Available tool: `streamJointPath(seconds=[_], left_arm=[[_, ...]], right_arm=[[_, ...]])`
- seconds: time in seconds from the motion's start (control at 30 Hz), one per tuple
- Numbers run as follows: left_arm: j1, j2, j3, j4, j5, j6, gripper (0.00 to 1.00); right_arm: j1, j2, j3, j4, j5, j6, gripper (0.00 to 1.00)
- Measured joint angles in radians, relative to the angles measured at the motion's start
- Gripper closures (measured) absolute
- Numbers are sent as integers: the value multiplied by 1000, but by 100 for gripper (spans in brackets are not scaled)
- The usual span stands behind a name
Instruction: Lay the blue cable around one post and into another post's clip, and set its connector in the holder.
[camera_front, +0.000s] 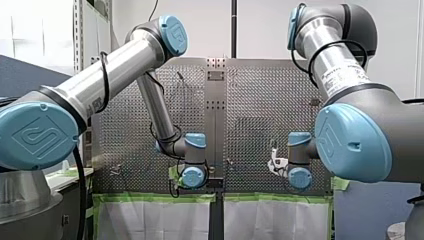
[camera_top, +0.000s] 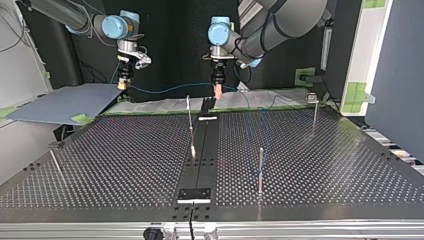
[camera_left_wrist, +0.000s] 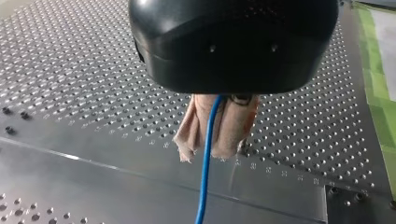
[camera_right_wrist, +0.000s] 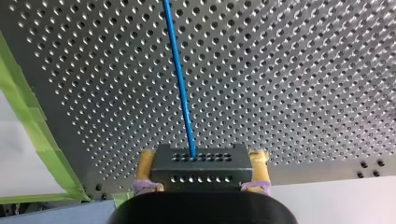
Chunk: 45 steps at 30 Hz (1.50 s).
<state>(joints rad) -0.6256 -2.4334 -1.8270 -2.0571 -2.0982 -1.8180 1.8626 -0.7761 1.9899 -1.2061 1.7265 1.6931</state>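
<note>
From the top view, the near edge of the tabletop (camera_top: 115, 165) carries a dark block (camera_top: 195, 193) at the end of the centre strip (camera_top: 202, 150). Behind it, thin upright posts stand well apart. The nearest post (camera_top: 260, 167) is followed by a second post (camera_top: 190, 117) beside the strip and a third post (camera_top: 315, 112) toward the view's right. Wide stretches of perforated plate lie between them.

Over the far edge, the blue cable (camera_top: 167, 91) hangs in a shallow sag between the two grippers, its long axis running across the view. My left gripper (camera_top: 218, 93) has its beige pads pressed together on the cable partway along, and the cable drops from between the pads. My right gripper (camera_top: 122, 84) clamps the connector (camera_right_wrist: 201, 164) at the cable's end between its yellow pads. The cable leads straight ahead from the connector.
</note>
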Motion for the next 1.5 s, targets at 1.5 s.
streamJointPath(seconds=[1.5], left_arm=[[25, -39, 97, -60, 159, -51, 100]], right_arm=[[-51, 14, -126, 129, -62, -11, 88]])
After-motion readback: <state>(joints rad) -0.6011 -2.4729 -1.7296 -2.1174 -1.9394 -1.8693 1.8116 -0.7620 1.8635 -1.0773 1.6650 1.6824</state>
